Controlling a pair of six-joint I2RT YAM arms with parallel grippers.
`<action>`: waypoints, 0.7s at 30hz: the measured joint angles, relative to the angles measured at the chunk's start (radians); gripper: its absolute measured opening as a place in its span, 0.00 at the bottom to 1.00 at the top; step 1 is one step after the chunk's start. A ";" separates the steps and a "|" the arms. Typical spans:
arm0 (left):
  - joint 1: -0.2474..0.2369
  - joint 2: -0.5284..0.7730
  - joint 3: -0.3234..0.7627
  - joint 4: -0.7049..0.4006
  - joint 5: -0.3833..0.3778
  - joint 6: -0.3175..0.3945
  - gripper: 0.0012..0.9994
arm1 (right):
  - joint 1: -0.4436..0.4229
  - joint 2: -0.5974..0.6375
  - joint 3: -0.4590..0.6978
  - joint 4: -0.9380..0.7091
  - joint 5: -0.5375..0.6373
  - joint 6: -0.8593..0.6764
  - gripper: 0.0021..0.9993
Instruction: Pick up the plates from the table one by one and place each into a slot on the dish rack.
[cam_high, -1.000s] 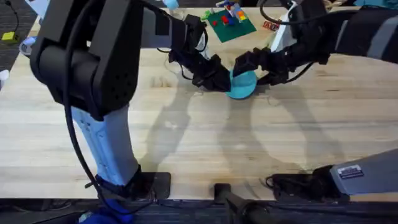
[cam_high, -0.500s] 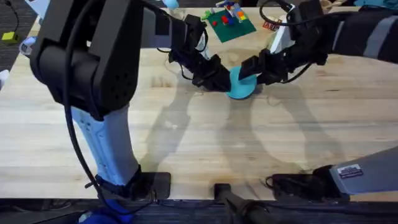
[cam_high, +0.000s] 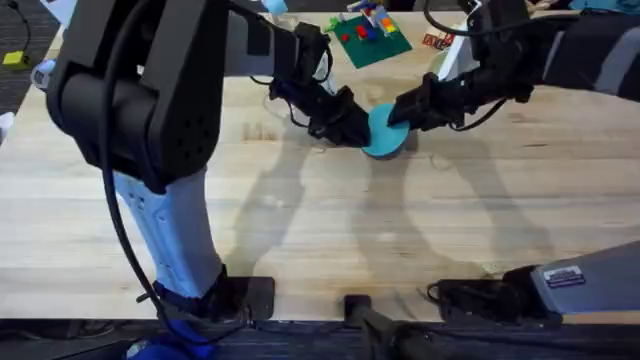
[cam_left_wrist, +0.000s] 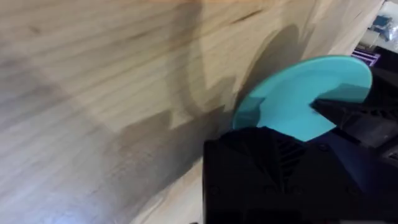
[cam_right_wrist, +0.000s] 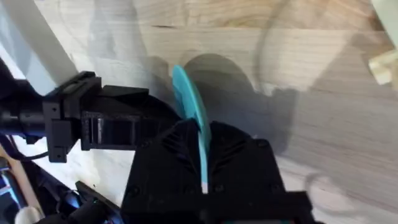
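Observation:
A teal plate (cam_high: 386, 133) stands tilted on edge above the far middle of the table (cam_high: 300, 230). My left gripper (cam_high: 357, 130) is shut on its left rim; in the left wrist view the plate (cam_left_wrist: 292, 99) rises from behind my black finger (cam_left_wrist: 273, 174). My right gripper (cam_high: 402, 114) comes in from the right and is shut on the opposite rim. In the right wrist view the plate (cam_right_wrist: 189, 102) runs edge-on between the right fingers (cam_right_wrist: 236, 162), with the left gripper (cam_right_wrist: 99, 121) beyond it. The dish rack is hidden behind my right arm.
A green board with coloured blocks (cam_high: 370, 38) lies at the far edge behind the plate. A pale wooden piece (cam_right_wrist: 384, 64) shows at the side of the right wrist view. Bare wood spreads across the near half of the table.
My right gripper has closed on the plate's right rim. The plate has shifted slightly away from me. The left gripper has stayed in place.

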 joint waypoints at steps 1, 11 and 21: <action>0.000 0.000 0.000 0.000 0.000 0.000 0.04 | 0.000 0.000 0.000 0.000 -0.001 0.000 0.04; -0.001 0.000 0.032 -0.070 -0.031 0.000 0.04 | 0.000 0.000 0.000 -0.001 -0.002 0.003 0.03; 0.002 -0.109 0.148 -0.277 -0.294 0.002 0.04 | 0.005 0.000 0.000 0.011 -0.005 0.015 0.03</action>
